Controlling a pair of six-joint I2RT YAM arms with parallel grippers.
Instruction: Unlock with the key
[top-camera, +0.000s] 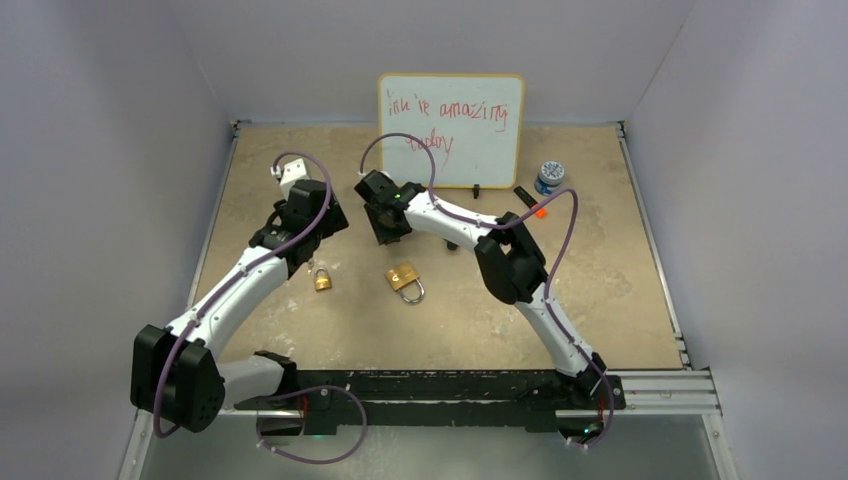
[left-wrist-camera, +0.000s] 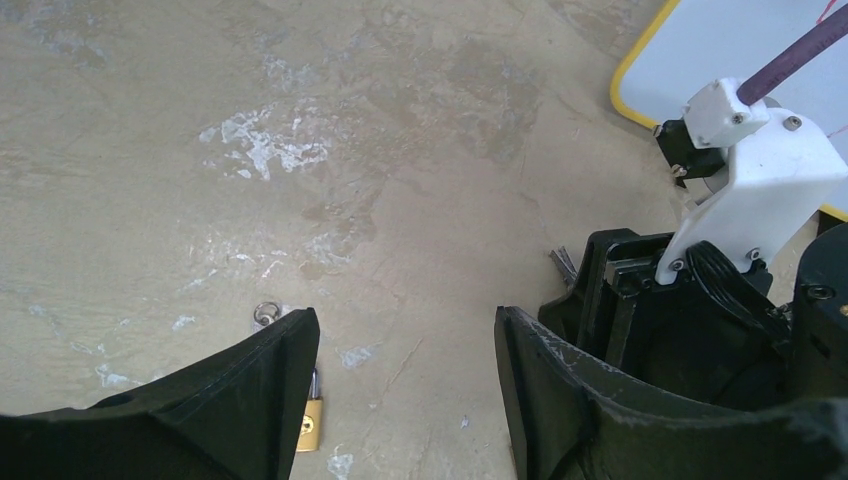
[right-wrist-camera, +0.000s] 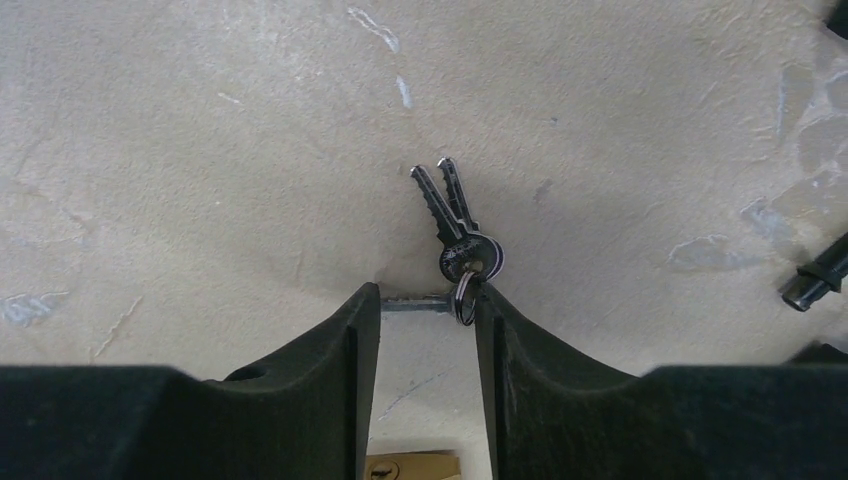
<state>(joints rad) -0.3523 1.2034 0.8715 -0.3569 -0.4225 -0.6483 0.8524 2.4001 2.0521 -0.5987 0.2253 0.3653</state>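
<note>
A bunch of keys (right-wrist-camera: 452, 215) on a ring (right-wrist-camera: 466, 296) lies on the tan table. One key (right-wrist-camera: 415, 302) spans crosswise between the fingertips of my right gripper (right-wrist-camera: 428, 300), which is still closing on it end to end; the other two keys fan out beyond the tips. A brass padlock (top-camera: 405, 281) lies just near of that gripper (top-camera: 388, 226), and its edge (right-wrist-camera: 415, 466) shows between the fingers. A smaller brass padlock (top-camera: 322, 280) lies by my left gripper (left-wrist-camera: 407, 330), partly hidden behind the left finger (left-wrist-camera: 250, 400). The left jaws stand part open over bare table.
A whiteboard (top-camera: 450, 115) with red writing stands at the back. To its right are a blue-lidded jar (top-camera: 549, 177) and a black marker (top-camera: 528, 197) with an orange tip. A small loose ring (left-wrist-camera: 265, 313) lies by the left finger. The right arm's wrist (left-wrist-camera: 740, 190) is close on the left gripper's right.
</note>
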